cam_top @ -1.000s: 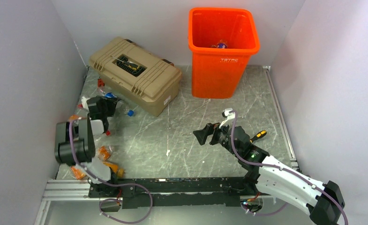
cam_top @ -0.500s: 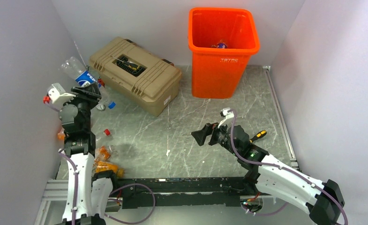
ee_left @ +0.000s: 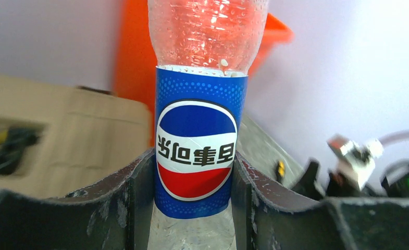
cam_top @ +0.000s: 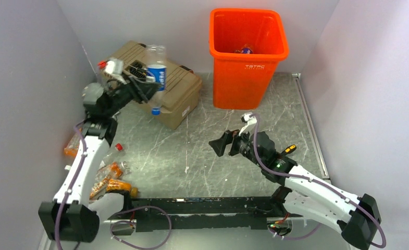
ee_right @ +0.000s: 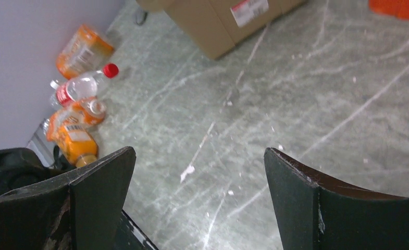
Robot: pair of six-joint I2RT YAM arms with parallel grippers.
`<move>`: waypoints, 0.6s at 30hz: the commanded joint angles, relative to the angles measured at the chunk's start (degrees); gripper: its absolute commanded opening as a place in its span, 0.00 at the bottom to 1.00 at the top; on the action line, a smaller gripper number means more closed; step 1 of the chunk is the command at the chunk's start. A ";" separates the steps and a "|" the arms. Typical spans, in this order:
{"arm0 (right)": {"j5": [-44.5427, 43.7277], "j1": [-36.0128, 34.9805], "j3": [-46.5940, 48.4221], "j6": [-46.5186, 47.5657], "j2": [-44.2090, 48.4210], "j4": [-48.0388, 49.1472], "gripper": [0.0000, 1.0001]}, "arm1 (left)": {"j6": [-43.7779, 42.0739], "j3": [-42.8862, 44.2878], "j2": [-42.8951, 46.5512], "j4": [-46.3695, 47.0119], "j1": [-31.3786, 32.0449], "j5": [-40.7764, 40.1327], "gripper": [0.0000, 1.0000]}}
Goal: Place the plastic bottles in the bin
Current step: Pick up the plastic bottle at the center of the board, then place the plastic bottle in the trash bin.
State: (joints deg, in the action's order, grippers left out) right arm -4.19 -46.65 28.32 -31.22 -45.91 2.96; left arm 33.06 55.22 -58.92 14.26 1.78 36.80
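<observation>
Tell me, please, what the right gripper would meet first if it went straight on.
Probably the grey marbled tabletop; the right gripper angles slightly down toward it, though depth is unclear.

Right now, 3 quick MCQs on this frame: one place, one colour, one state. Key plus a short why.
1. Where is the Pepsi bottle?
A. inside the orange bin
B. held in the air by the tan toolbox
C. lying under the right arm

2. What colour is the cap on the loose clear bottle lying at the left?
A. red
B. green
C. black

3. What state is the right gripper in?
A. jaws shut on a bottle
B. jaws wide open, nothing between them
C. jaws shut on a cap

Key:
1 B: the left gripper has its jaws on the blue label, and the top view puts the bottle by the toolbox, left of the bin.
2 A: the right wrist view shows a red cap.
3 B: only bare table shows between the jaws.
</observation>
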 commanded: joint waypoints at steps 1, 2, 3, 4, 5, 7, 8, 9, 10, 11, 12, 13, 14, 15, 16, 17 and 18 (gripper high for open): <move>-2.45 -0.22 7.77 3.79 -0.16 0.44 0.99 | -14.17 8.83 -4.71 -6.58 8.62 12.62 0.36; -2.75 -0.20 8.18 4.37 0.45 0.84 0.99 | -15.81 9.32 -4.85 -6.91 9.72 13.06 0.37; -2.60 -0.20 8.27 4.78 1.00 1.61 0.99 | -15.98 9.02 -4.62 -5.66 10.49 12.69 0.37; -1.97 -0.20 8.07 4.88 1.59 2.86 0.99 | -15.59 8.20 -4.24 -3.91 11.02 12.08 0.37; -0.77 -0.26 7.51 4.74 2.00 4.75 0.99 | -14.26 6.93 -4.00 -1.30 11.43 11.70 0.36; 3.51 -0.28 5.63 3.96 2.18 10.52 0.99 | -8.10 3.36 -3.80 5.99 12.21 11.44 0.36; 6.93 -0.32 4.30 3.34 1.92 14.85 0.98 | -3.79 0.03 -3.99 11.83 12.85 11.12 0.36; 8.92 -0.47 3.41 2.37 1.44 18.02 0.98 | 0.36 -2.48 -4.45 17.83 13.43 10.80 0.35; 9.94 -0.72 2.63 1.48 0.78 20.91 0.98 | 4.88 -4.78 -5.09 24.24 14.03 10.22 0.35; 10.21 -1.18 2.18 0.95 -0.04 23.12 0.97 | 8.89 -6.66 -5.98 29.82 14.46 10.08 0.34; 9.94 -1.67 2.08 0.75 -0.89 24.78 0.97 | 12.49 -8.25 -6.82 35.22 14.70 9.82 0.34; 9.33 -2.15 2.25 0.79 -1.72 25.80 0.97 | 15.70 -9.58 -7.58 39.56 14.74 9.60 0.34; 8.70 -2.59 2.47 0.88 -2.51 26.65 0.96 | 17.83 -10.67 -8.05 43.10 14.74 9.26 0.33; 8.25 -2.99 2.64 0.90 -3.38 27.65 0.96 | 19.10 -11.66 -8.14 45.45 14.74 8.58 0.33; 8.01 -3.41 2.89 1.03 -4.14 28.49 0.96 | 19.64 -12.38 -7.84 46.51 14.74 7.89 0.33; 7.92 -3.92 3.35 1.14 -5.08 29.00 0.95 | 19.55 -12.90 -7.25 46.66 14.74 7.26 0.33; 7.96 -4.39 3.86 1.27 -6.09 29.36 0.95 | 19.30 -13.25 -6.33 46.07 14.74 6.73 0.33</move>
State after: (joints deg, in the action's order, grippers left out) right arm 2.90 -49.50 30.98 -29.65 -49.76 23.31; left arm 45.10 42.59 -67.81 45.76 16.49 45.60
